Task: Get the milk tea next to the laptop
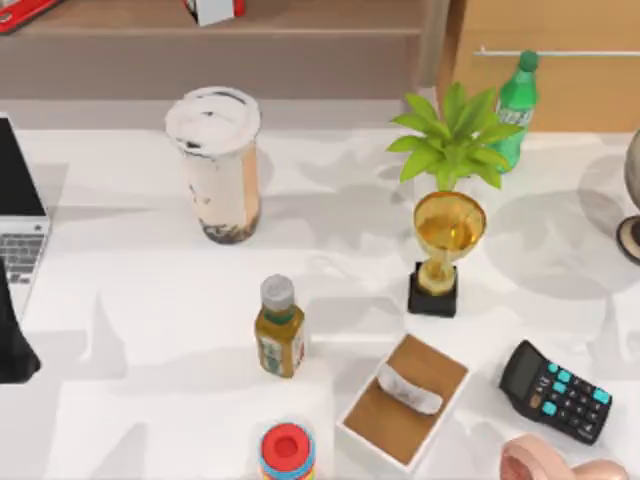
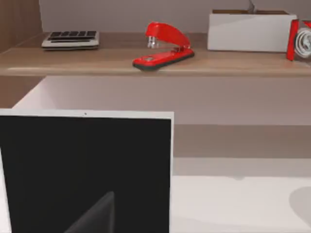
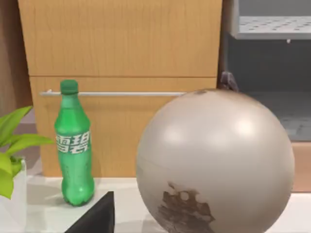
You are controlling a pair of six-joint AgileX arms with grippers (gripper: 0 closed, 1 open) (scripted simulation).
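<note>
The milk tea (image 1: pixel 220 165), a tall clear cup with a white domed lid and dark pearls at the bottom, stands upright at the back of the white table, left of centre. The laptop (image 1: pixel 20 225) sits at the table's left edge, a bare stretch of table apart from the cup. Its black screen (image 2: pixel 85 174) is close in front of the left wrist camera. A dark piece of my left arm (image 1: pixel 15 340) shows at the left edge, just in front of the laptop. A dark wedge of each gripper shows low in its wrist view: left gripper (image 2: pixel 95 218), right gripper (image 3: pixel 95 218).
An amber bottle (image 1: pixel 280 330), a gold trophy (image 1: pixel 445 250), a potted plant (image 1: pixel 455 135), a green bottle (image 1: pixel 517 100), a black calculator (image 1: pixel 555 390) and a wooden tray (image 1: pixel 400 405) stand right of the cup. A globe (image 3: pixel 214 160) sits at the far right.
</note>
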